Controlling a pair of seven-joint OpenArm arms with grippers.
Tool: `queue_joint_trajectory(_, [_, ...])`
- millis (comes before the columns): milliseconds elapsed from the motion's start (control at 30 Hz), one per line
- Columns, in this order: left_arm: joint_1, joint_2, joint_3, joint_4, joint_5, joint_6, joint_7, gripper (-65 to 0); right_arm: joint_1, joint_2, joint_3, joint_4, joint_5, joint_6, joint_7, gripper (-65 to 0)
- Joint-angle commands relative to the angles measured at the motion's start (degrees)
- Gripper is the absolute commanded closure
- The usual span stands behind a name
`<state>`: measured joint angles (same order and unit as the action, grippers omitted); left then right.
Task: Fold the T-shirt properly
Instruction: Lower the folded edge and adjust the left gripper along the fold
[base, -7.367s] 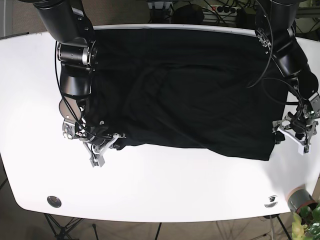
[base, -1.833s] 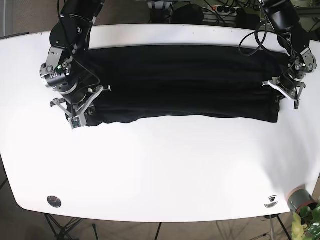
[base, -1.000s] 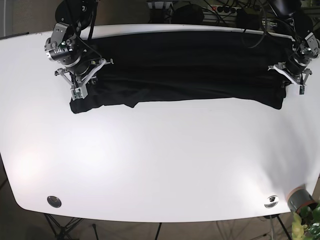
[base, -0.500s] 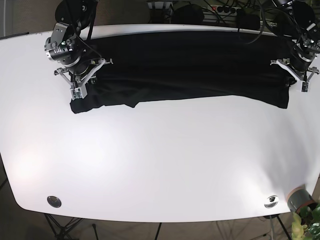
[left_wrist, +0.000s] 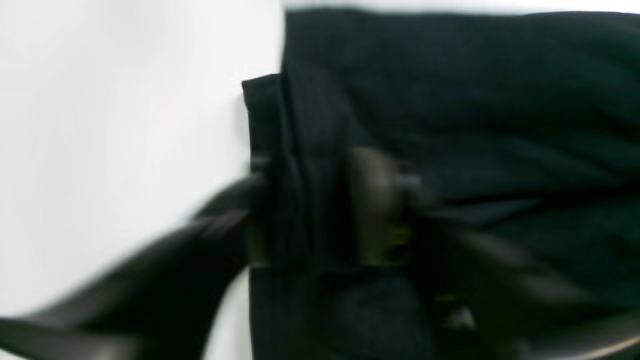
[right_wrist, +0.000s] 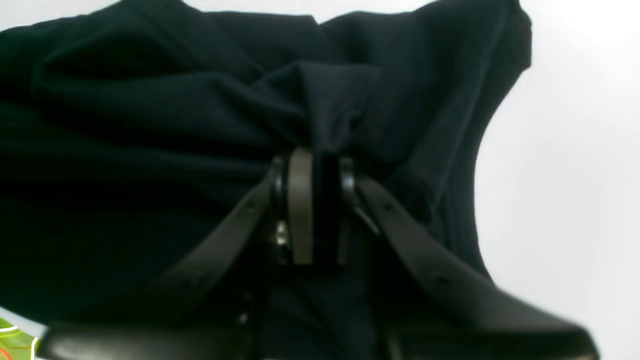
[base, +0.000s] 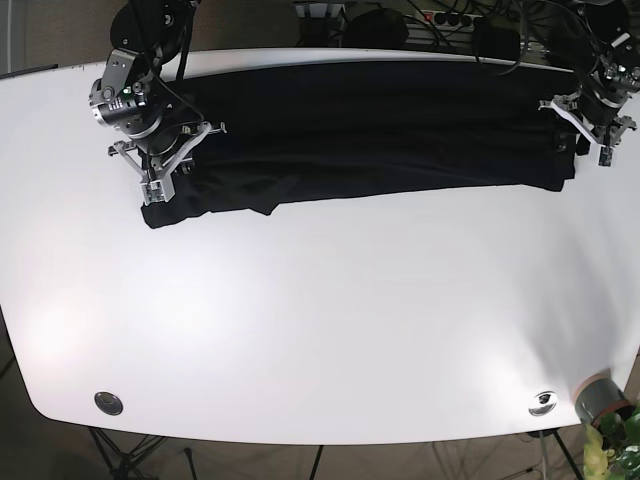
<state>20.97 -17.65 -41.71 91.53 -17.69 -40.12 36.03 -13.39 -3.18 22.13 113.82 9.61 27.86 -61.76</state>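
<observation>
Table: a white table (base: 320, 330) fills the base view, its near half bare, with dark clutter beyond the far edge.
T-shirt: my black T-shirt (base: 370, 135) lies along the far edge as a long narrow band running left to right, its near hem uneven toward the left end.
Right gripper: my right gripper (right_wrist: 312, 200) is pinched on a bunched tuck of the cloth at the band's left end in the base view, fingers almost together with fabric between them.
Left gripper: my left gripper (left_wrist: 320, 210) sits at the band's other end with layered cloth edges between its fingers, but it is partly open, not clamped on the shirt (the view is badly blurred).
Done: the lengthwise fold looks made, as I read it, near hem carried to the far side.
Left to do: let go of the left end, smooth the lumpy left corner, then fold the band across its length into a compact stack.
</observation>
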Motion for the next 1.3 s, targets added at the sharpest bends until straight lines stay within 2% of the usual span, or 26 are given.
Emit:
queue_joint_trajectory(0, [0.0, -1.1, -0.4, 1.4, -1.1, 0.1, 1.4, -37.4, 0.4, 0.2, 0.1, 0.9, 0.3, -0.21, 1.0, -6.2])
queue_joint_trajectory(67, [-0.1, -1.5, -1.1, 1.4, -3.7, 0.1, 5.0, -39.3, 0.5, 0.2, 0.1, 0.9, 0.3, -0.21, 1.0, -6.2])
queue_joint_trajectory(167, [0.1, -2.7, -3.4, 1.4, -9.6, 0.1, 9.3, -38.3, 0.5, 0.2, 0.1, 0.9, 0.3, -0.21, 1.0, -6.2])
queue_joint_trajectory(267, [0.5, -4.6, -5.4, 1.4, -13.0, 0.1, 13.0, -38.3, 0.5, 0.2, 0.1, 0.9, 0.3, -0.21, 1.0, -6.2])
queue_joint_trajectory(433, [-1.0, -4.7, -6.2, 1.2, -13.4, 0.1, 11.7, -38.5, 0.4, 0.2, 0.1, 0.9, 0.3, -0.21, 1.0, -6.2])
queue_joint_trajectory(700, [-8.2, -5.2, -0.9, -2.7, -13.0, 0.1, 10.6, -38.8, 0.4, 0.0, 0.1, 0.9, 0.3, -0.12, 1.0, -4.3])
queue_joint_trajectory(1033, [-18.7, -5.2, 4.7, -13.6, -1.6, 0.1, 10.6, -38.8, -0.1, -0.7, 0.2, 0.0, 0.3, -0.12, 4.2, -4.3])
queue_joint_trajectory(1267, [-21.4, -5.2, 7.6, -20.3, -0.5, 0.1, 7.3, -38.8, -0.1, -0.9, 0.2, 0.0, 0.3, -0.12, 4.3, -4.3])
